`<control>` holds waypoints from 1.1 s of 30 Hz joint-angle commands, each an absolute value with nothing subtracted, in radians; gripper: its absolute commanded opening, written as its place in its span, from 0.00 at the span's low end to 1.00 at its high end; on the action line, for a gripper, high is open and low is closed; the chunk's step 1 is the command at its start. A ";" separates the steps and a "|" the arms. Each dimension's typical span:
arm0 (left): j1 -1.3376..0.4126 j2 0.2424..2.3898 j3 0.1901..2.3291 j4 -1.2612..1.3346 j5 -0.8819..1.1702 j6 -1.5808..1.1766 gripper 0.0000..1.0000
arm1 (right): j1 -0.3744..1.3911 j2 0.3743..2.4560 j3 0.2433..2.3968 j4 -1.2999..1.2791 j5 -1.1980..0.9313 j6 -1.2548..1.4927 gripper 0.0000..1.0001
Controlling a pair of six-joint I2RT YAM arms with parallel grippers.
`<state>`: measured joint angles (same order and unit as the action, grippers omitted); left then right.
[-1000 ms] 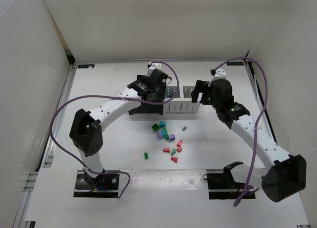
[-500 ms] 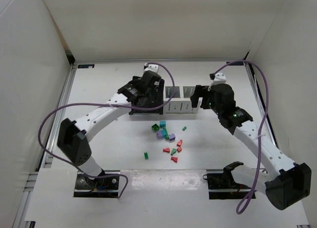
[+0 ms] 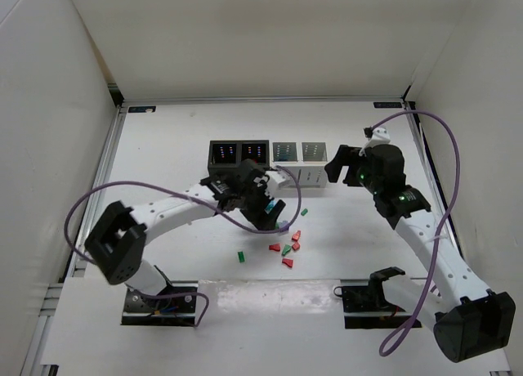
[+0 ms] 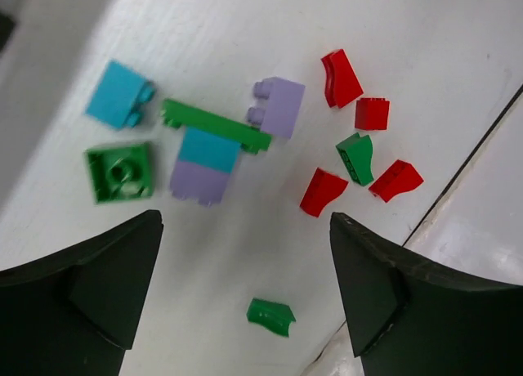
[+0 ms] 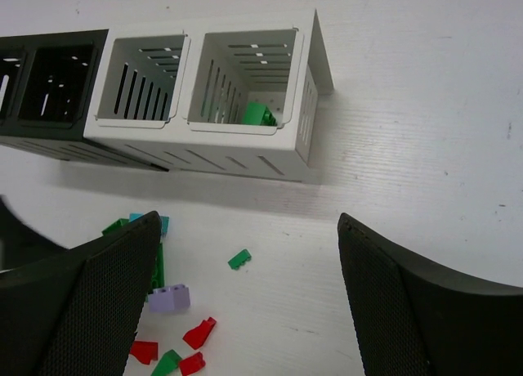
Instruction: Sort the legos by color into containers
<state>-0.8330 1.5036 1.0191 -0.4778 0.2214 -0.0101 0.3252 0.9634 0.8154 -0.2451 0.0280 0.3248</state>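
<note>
Bin row: two black, two white. Left gripper spread wide, empty, over the loose bricks just in front of the bins; right gripper also spread, above the bins' white end. One green brick lies inside the end white bin.

Left tool span: fingers spread wide over bare tabletop; one green brick lies inside it.
Mixed cluster: pieces touching, no finger room between.
Red group: small gaps all round.
Right tool approach: bare tabletop ahead except lone green wedge.
Containers: mouths unblocked above; end white bin holds a green piece, probably loose.
</note>
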 commanded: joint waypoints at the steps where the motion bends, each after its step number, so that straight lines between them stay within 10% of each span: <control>1: -0.828 1.612 1.103 -0.460 0.396 0.112 0.92 | 0.310 0.943 0.815 -0.247 -0.037 0.353 0.90; 20: -0.815 1.756 1.144 -0.492 0.371 0.172 0.84 | 0.290 0.940 0.825 -0.271 -0.040 0.347 0.90; 33: -0.833 1.759 1.141 -0.499 0.221 0.135 0.55 | 0.301 0.934 0.831 -0.270 -0.022 0.345 0.90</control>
<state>-0.8211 1.7714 1.1210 -0.5007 0.2691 0.1448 0.2947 0.9543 0.8124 -0.2878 -0.0292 0.3412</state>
